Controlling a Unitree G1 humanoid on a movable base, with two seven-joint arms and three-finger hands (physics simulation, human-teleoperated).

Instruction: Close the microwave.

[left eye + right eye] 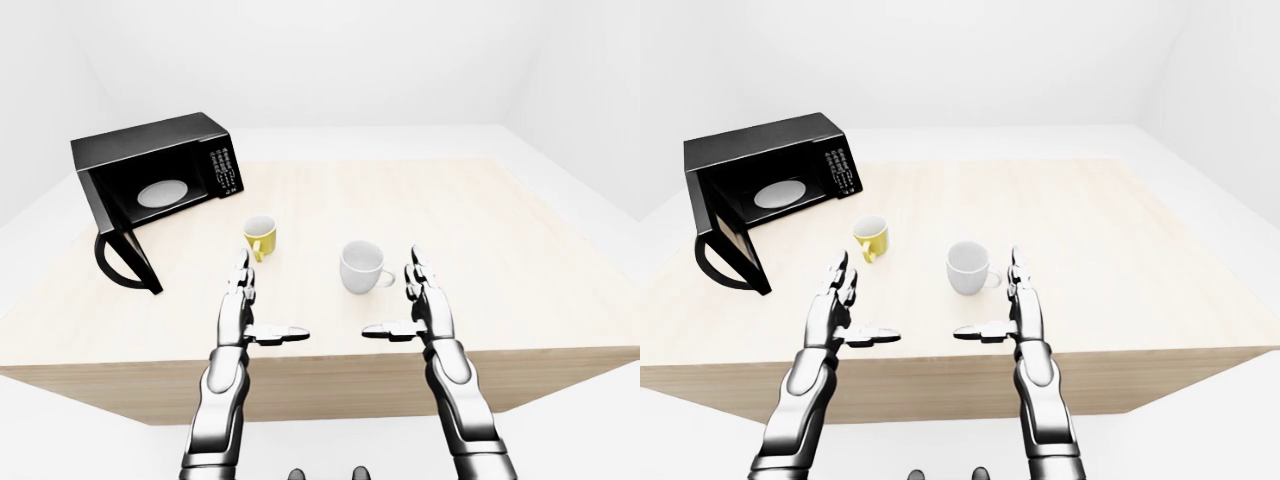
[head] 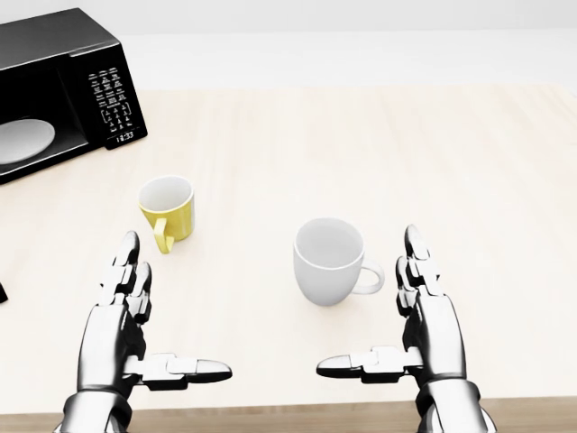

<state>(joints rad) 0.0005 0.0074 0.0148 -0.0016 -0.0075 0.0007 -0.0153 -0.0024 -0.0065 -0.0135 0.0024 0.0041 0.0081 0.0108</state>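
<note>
A black microwave [image 1: 165, 165] stands at the upper left of the wooden table [image 1: 480, 220]. Its door [image 1: 125, 258] is swung open toward me at the left, and a white turntable plate [image 1: 162, 192] shows inside. The keypad [image 2: 113, 106] is on its right side. My left hand [image 2: 135, 334] hovers open over the table's near edge, well right of and below the door. My right hand [image 2: 406, 329] is open too, mirrored beside it, holding nothing.
A yellow mug [image 2: 169, 209] sits between the microwave and my left hand. A white mug [image 2: 329, 262] stands just above and left of my right hand. White walls and floor surround the table.
</note>
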